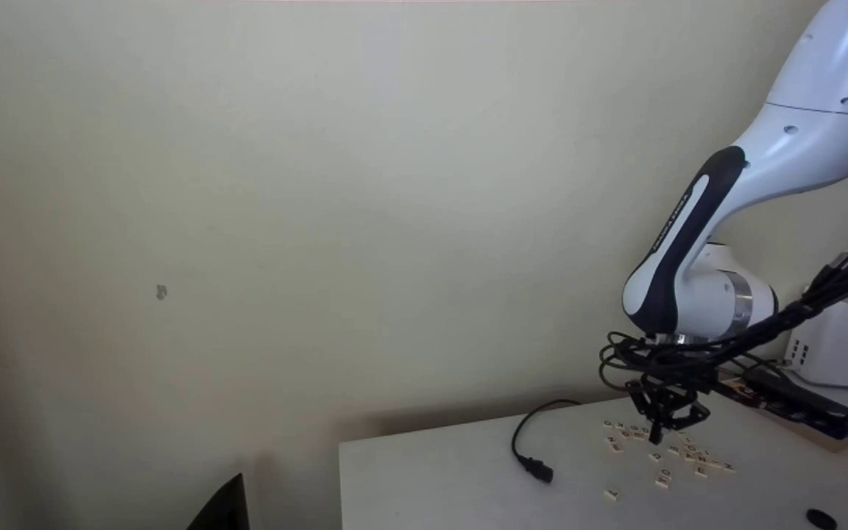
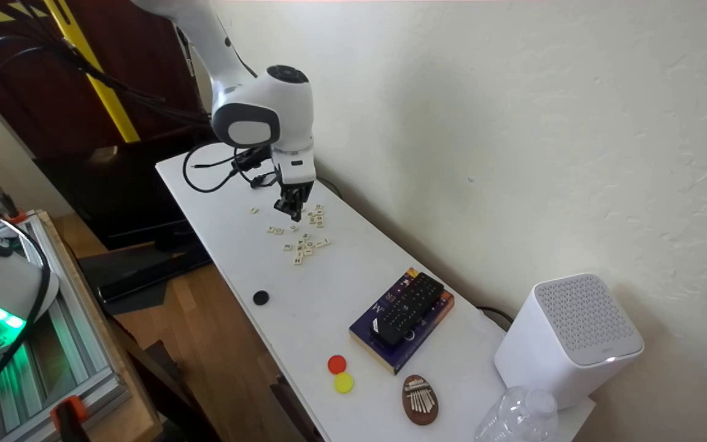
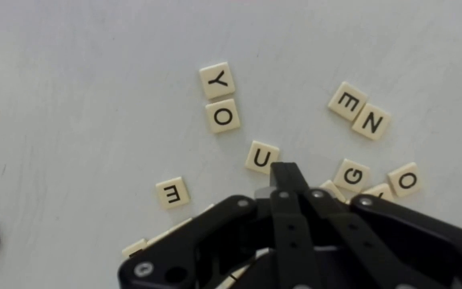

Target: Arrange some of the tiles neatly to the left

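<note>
1. Here I am, pointing down at the white table, my fingers pressed together, tips meeting in one narrow point!
2. Right at those tips in the wrist view: the U tile, one corner covered. Touching or apart, I can't tell!
3. Y tile and O tile, just beside each other; E tile and N tile, touching!
4. In both exterior views, the tiles lie scattered near me.
</note>
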Motion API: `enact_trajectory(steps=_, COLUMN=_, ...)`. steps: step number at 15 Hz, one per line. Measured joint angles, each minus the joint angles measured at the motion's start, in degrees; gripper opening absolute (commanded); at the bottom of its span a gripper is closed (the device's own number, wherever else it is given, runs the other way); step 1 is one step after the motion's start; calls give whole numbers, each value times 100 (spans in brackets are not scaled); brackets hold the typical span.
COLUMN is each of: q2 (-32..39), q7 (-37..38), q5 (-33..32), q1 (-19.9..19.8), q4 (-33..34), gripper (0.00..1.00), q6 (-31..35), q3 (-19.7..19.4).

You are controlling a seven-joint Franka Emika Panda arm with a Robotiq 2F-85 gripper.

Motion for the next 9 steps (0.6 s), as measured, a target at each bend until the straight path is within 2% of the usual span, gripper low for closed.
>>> enact_trajectory(steps=5, q2=47, q7=-613, q5=-497, q1=379, q4=-60, gripper=0, q6=114, q3=-281)
enact_trajectory(steps=9, q2=141, q7=-992, q5=-621, q1=604, q4=-65, gripper=0, q6=378, q3=-425)
